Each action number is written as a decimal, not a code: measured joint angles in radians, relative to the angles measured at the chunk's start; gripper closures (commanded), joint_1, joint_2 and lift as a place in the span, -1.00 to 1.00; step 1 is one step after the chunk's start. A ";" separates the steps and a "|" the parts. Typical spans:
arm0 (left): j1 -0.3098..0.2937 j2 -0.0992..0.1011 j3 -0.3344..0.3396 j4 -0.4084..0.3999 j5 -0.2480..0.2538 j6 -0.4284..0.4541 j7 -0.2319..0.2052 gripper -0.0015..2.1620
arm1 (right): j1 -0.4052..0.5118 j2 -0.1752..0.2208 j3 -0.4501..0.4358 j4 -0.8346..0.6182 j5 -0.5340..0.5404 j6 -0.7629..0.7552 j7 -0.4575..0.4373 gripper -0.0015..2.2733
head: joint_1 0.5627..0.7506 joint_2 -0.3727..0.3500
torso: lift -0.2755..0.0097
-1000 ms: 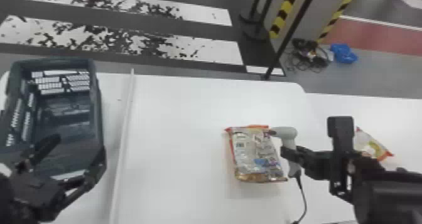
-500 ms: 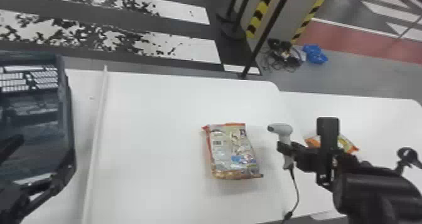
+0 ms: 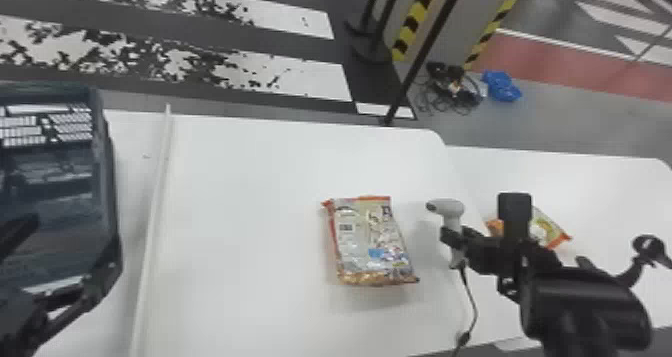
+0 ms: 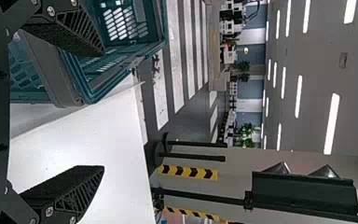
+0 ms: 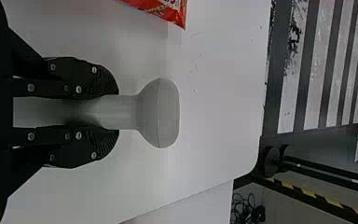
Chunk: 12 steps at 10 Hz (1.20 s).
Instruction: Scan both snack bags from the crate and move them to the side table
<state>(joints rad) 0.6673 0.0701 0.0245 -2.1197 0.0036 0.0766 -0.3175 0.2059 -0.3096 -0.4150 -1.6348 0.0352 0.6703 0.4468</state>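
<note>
One snack bag [image 3: 370, 246] looks silvery and crinkled, with orange-red edges.

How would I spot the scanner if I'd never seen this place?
Start with the big white table. Near its right edge, the right gripper holds the pale, pistol-shaped scanner by its handle. Unlike the colourful snack bag to its left, it is plain and has a dark cable.

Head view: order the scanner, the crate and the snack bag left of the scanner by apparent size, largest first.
1. Crate, even cut off by the view's edge
2. Snack bag
3. Scanner, its handle partly covered
</note>
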 measured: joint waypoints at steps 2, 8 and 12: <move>0.000 0.000 0.000 0.002 0.001 0.000 0.000 -0.87 | -0.010 -0.004 0.012 0.027 0.008 -0.008 0.000 0.99 | 0.41 -0.94 | 0.41; 0.000 0.000 0.002 0.004 0.001 -0.001 0.000 -0.87 | -0.017 -0.011 0.041 0.044 0.043 -0.002 0.004 0.94 | 0.41 -0.94 | 0.41; 0.002 -0.001 0.003 0.004 0.001 -0.001 -0.001 -0.87 | -0.019 -0.010 0.045 0.045 0.040 -0.004 -0.002 0.22 | 0.41 -0.94 | 0.41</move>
<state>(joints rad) 0.6695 0.0694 0.0270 -2.1160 0.0046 0.0753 -0.3180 0.1873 -0.3192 -0.3697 -1.5893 0.0754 0.6666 0.4450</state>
